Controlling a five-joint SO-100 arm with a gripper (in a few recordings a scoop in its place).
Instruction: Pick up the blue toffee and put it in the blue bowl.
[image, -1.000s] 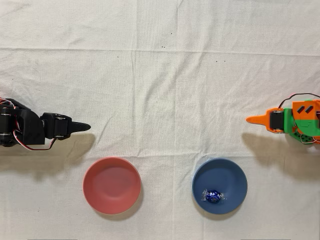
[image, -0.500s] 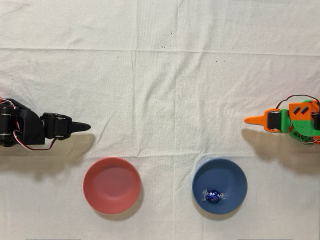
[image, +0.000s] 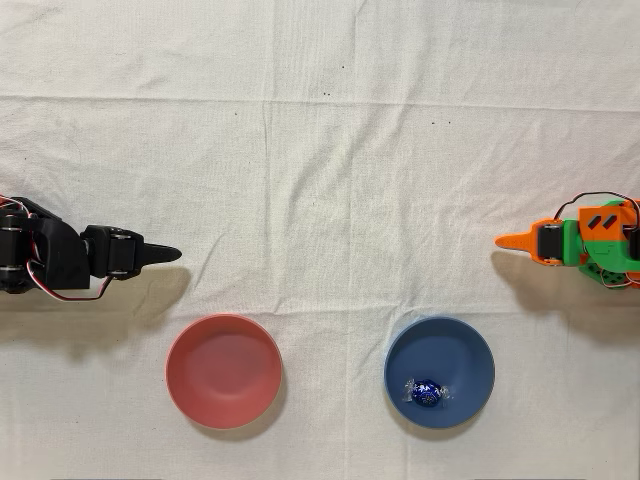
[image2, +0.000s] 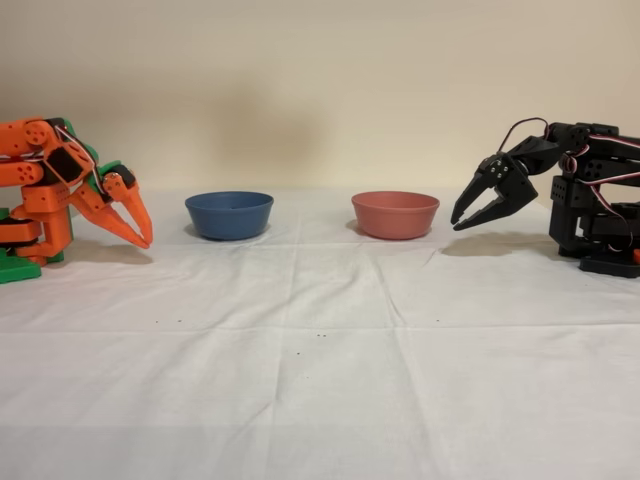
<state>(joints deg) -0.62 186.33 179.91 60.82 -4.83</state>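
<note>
A creased, off-white woven cloth (image: 330, 180) covers the table, matt and slightly rough. The round dark-blue shallow bowl (image: 462, 356) and the round pink-red bowl (image: 223, 371) look smooth and matt, like plastic. The small blue toffee (image: 427, 393) wears shiny foil with clear crinkled ends. The orange claw (image2: 134, 218) looks like matt moulded plastic

- Overhead view: bright, even light; sharp focus across the creased cloth.
- Soft shadow lies on the bench just below the gripper (image: 512, 241).
- Fixed view: dimmer, warm-toned; slightly soft, with faint shadows beneath both arms.
</note>
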